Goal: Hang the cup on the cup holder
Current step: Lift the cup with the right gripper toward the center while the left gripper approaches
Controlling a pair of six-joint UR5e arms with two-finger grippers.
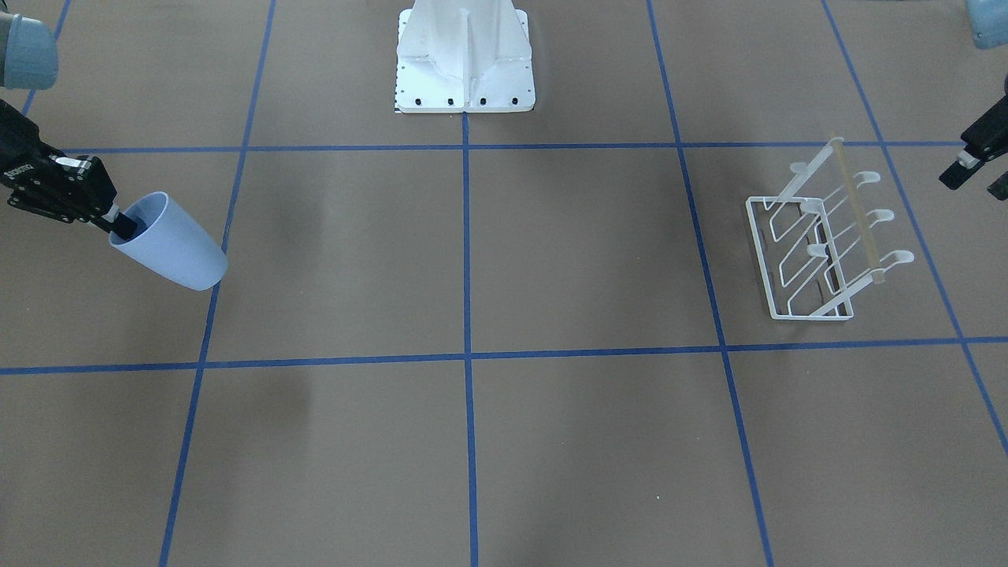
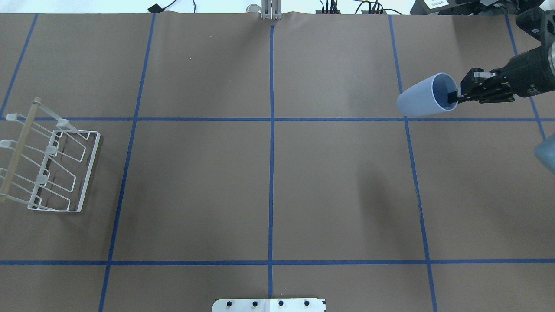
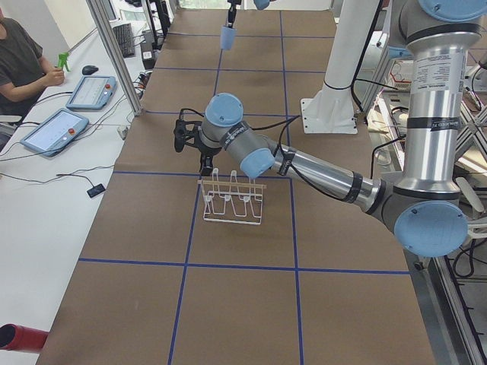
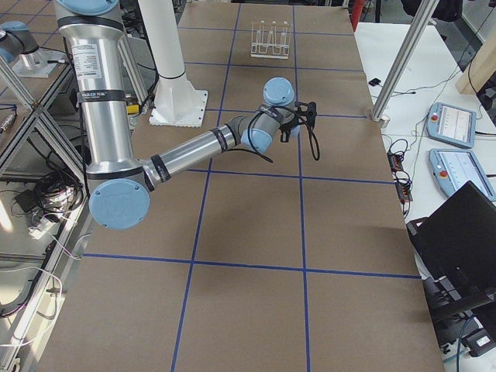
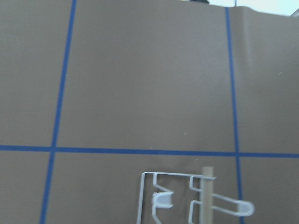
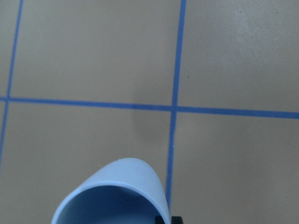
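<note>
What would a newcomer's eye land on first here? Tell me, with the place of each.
The pale blue cup stands out first: the right gripper holds it tipped on its side above the table's far right, jaws pinching the rim. Next comes the white wire cup holder, standing empty at the table's left end, with the left gripper hovering beside it, jaws apart.
</note>
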